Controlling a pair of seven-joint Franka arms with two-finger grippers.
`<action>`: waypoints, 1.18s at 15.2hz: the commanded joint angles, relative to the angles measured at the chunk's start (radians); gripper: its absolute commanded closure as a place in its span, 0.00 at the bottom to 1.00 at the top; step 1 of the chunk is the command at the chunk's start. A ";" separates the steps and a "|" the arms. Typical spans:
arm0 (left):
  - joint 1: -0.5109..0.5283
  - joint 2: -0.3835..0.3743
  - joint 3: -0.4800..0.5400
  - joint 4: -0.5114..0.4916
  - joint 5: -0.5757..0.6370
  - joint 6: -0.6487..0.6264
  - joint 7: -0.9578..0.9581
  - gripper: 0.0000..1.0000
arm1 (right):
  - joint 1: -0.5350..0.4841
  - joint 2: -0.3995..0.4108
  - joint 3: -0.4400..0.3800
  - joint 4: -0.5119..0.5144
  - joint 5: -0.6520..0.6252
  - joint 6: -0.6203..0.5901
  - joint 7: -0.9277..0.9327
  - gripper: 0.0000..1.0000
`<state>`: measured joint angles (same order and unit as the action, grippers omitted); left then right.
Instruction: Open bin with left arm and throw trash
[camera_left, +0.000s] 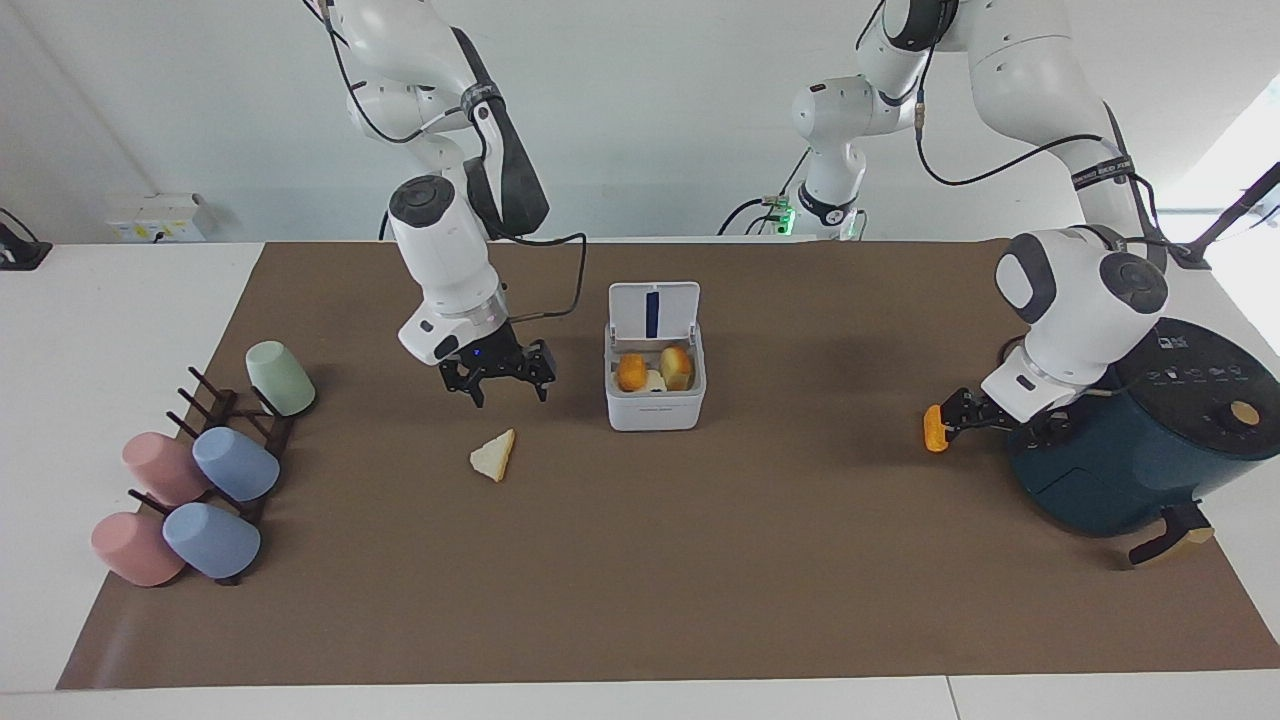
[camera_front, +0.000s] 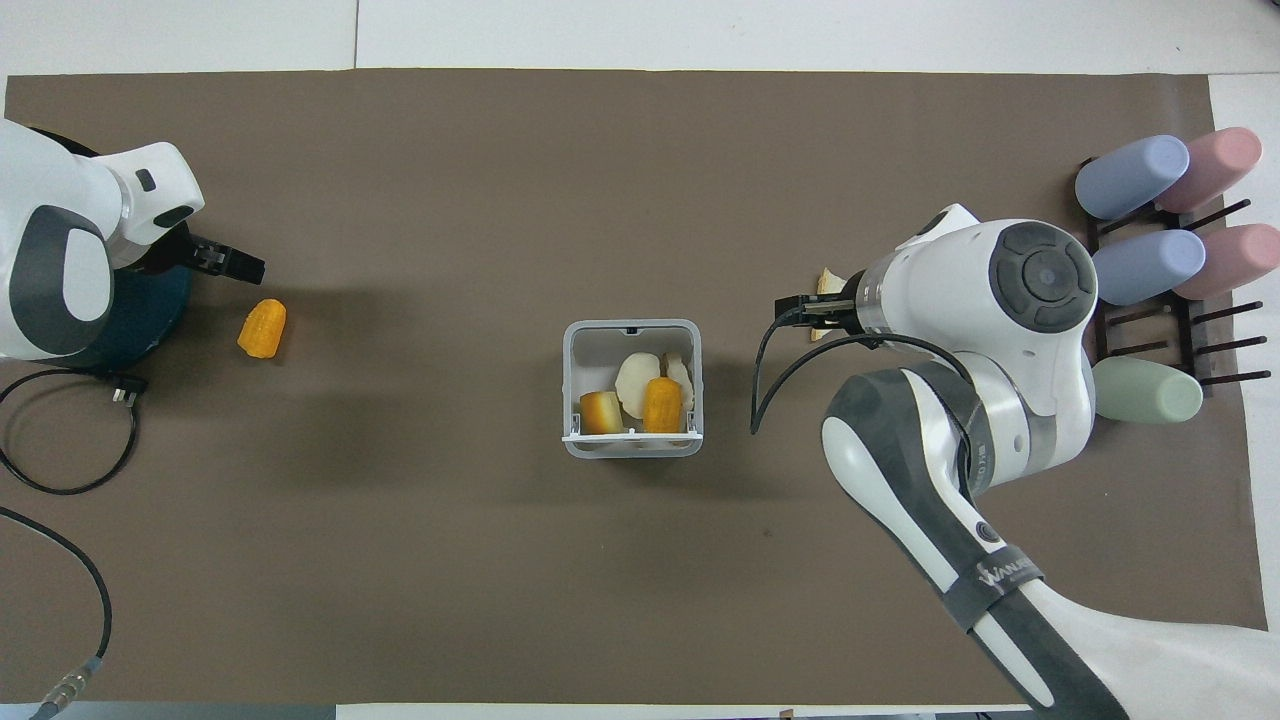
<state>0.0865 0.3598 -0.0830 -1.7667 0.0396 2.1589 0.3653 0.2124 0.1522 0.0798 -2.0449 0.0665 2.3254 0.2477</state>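
Bread wedge (camera_left: 493, 456) lies on the counter (camera_left: 700, 580) just below the right hand (camera_left: 497, 380), which hangs fingers apart, nearer the robots than it. White bin (camera_left: 655, 400) stands mid-counter, lid up, food inside. Orange piece (camera_left: 935, 428) lies at the open left hand's (camera_left: 962, 418) tips in the facing view; overhead shows them apart.

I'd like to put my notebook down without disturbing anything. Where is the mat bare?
The widest bare stretch is the mat's edge farthest from the robots. Bare too: between the open bin and the orange food piece.

Crowded spots: the cup rack, the bread piece under the right gripper, and the air fryer, where the left gripper hangs.
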 joint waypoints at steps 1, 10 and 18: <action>0.003 0.033 -0.004 -0.005 0.034 0.027 0.038 0.00 | -0.011 0.047 0.011 -0.006 -0.081 0.020 0.068 0.00; -0.010 0.005 -0.004 -0.124 0.033 0.027 0.038 0.00 | 0.005 0.190 0.017 0.055 -0.212 0.037 0.369 0.00; -0.008 -0.004 -0.006 -0.134 0.033 0.029 0.038 1.00 | -0.011 0.190 0.017 0.035 -0.212 0.057 0.380 0.45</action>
<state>0.0828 0.3905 -0.0938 -1.8714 0.0514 2.1768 0.3988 0.2148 0.3379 0.0902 -2.0025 -0.1229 2.3594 0.6025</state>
